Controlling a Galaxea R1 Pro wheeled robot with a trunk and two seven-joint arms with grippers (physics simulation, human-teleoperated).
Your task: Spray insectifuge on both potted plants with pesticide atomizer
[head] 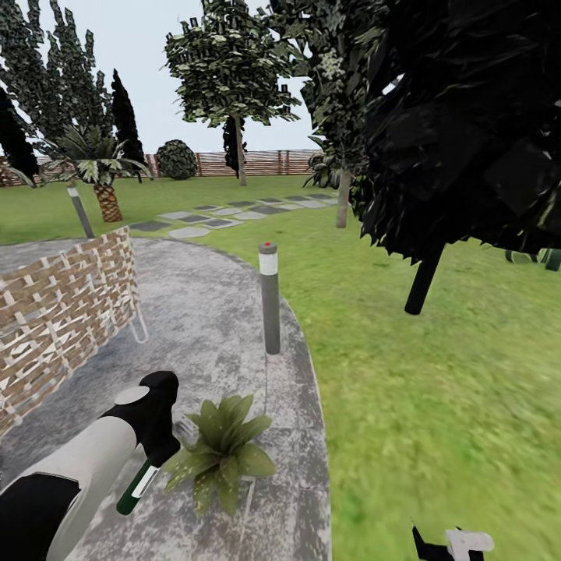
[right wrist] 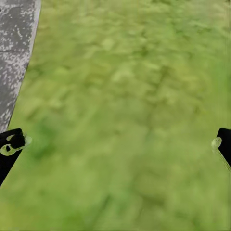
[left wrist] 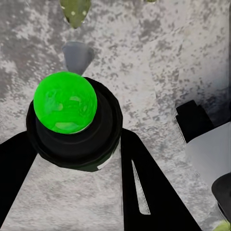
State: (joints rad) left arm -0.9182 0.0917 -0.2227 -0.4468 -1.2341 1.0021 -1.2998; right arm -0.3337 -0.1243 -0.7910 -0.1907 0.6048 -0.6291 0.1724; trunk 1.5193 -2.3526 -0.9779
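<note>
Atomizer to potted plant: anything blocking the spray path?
Nothing visible does. The left gripper holds the pesticide atomizer right beside the potted plant on the grey patio, with only bare paving between them. The bollard lamp stands beyond the plant, out of the way.

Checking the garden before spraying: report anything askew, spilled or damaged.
Nothing stands out. The potted plant sits upright on the patio, and the left hand holds the pesticide atomizer.
</note>
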